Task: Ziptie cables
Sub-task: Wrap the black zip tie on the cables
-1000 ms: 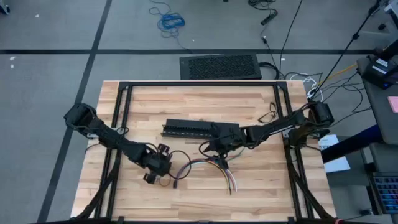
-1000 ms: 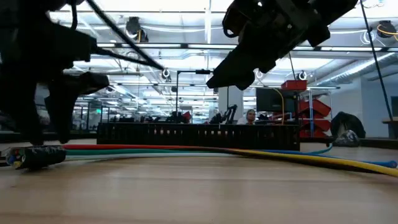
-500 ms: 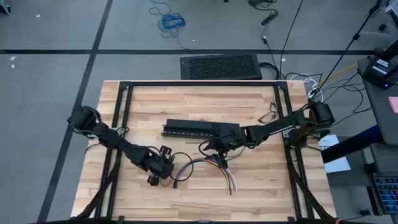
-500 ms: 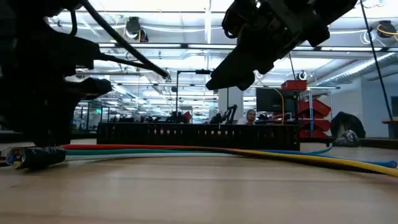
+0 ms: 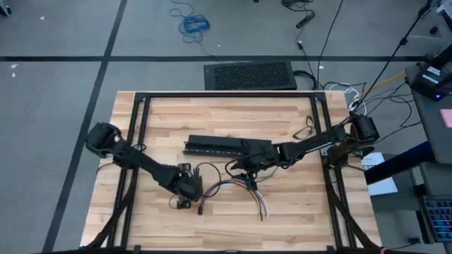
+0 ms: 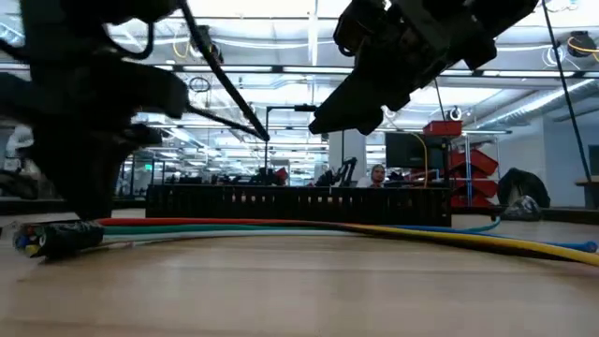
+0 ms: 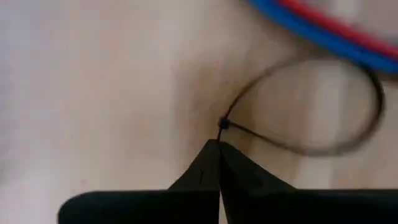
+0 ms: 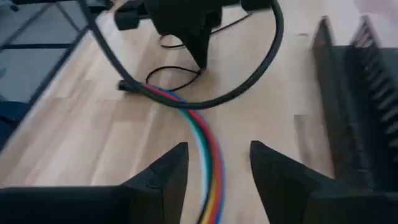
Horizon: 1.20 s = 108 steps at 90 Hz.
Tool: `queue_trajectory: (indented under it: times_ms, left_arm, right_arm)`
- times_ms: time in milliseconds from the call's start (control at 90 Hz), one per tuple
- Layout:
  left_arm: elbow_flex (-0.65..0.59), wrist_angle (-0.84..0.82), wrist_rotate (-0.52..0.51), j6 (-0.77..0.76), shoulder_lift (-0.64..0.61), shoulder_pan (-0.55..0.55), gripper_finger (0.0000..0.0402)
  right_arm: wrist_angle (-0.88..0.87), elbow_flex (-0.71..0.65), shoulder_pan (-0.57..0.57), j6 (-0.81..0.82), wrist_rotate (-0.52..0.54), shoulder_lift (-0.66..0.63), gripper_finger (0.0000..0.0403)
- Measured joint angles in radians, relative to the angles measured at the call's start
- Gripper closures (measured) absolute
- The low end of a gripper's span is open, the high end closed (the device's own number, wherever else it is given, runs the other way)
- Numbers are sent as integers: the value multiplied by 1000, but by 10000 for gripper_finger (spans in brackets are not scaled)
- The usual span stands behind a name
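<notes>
**Q:** Wooden surface, is that what you are working on?

**Me:** Yes, a pale wood counter with a black frame around it. From above, my left arm reaches in from the left edge and my right arm from the right edge; both meet near the middle.

**Q:** Where are the cables?

**Me:** The cables lie on the counter just nearer than the long black slotted bar. The coloured wires curve from a dark-tipped end on the left, beside my left end effector, and fan out toward the near right. In the low view they run flat along the wood as red, green and yellow lines in front of the bar.

**Q:** And the ziptie?

**Me:** The ziptie is a thin dark loop lying on the wood, next to the blue and red wires. My left end effector is clenched, its two dark fingertips pressed together right at the small head of the loop. I cannot tell whether the strip is actually pinched between them.

**Q:** What about your right end effector?

**Me:** My right end effector hovers above the cables, released, fingers spread with the coloured wires running between them below. The slotted bar sits just beside it.
</notes>
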Motion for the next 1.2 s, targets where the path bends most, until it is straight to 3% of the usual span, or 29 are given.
queue_trajectory:
  times_ms: [289, 556, 678, 800, 878, 1200]
  left_arm:
    - [257, -221, -21, -10, -5, 62, 401]
    - [290, -289, 72, -32, 15, 162, 401]
    - [290, -298, 148, -18, 41, 209, 401]
    - [290, -285, 166, -8, 50, 242, 401]
    - [290, -264, 140, 10, 46, 244, 402]
    - [290, -119, -58, 55, 31, 158, 402]
  right_arm:
    - [85, -1, 41, -22, 11, 112, 272]
    - [283, 2, 69, -96, 26, 117, 273]
    - [203, 58, 63, -146, 103, 123, 273]
    - [52, 129, 86, -232, 245, 179, 273]
    - [32, 141, 103, -266, 311, 203, 273]
    - [194, 119, 86, -195, 317, 204, 273]
